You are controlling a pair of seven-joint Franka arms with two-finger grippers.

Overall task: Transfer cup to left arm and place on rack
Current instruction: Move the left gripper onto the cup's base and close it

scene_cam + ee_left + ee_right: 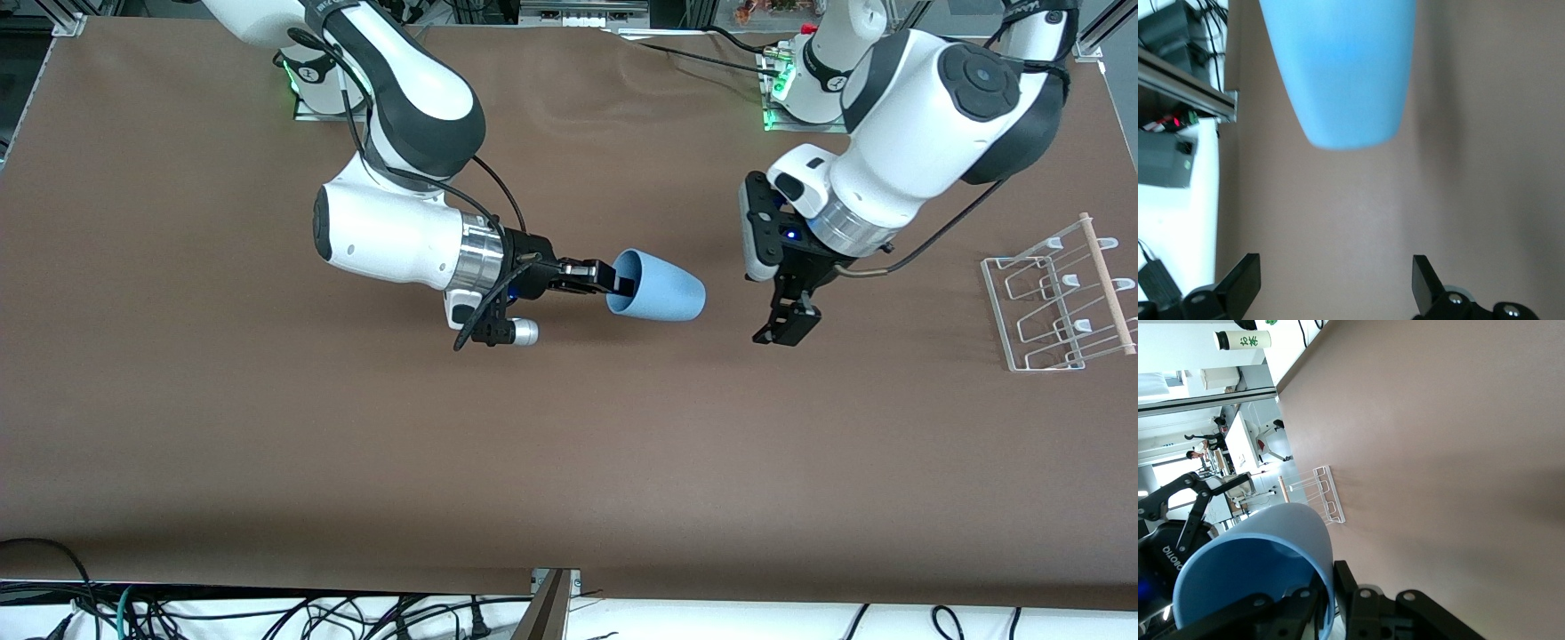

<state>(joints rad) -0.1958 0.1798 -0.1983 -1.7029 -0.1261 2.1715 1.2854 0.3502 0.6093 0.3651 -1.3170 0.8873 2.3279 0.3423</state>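
Observation:
The light-blue cup (658, 286) is held on its side above the middle of the table, its bottom pointing toward the left arm's end. My right gripper (620, 281) is shut on the cup's rim (1327, 577), one finger inside and one outside. My left gripper (786, 326) is open and empty, hanging over the table a short way off the cup's bottom; the cup (1345, 67) shows ahead of its fingertips (1245, 283) in the left wrist view. The white wire rack (1060, 298) with its wooden rod stands at the left arm's end of the table and also shows in the right wrist view (1321, 495).
The brown table (356, 462) carries only the rack. Cables and a metal bracket (551, 604) lie past the table edge nearest the front camera. The arm bases (805, 80) stand along the farthest edge.

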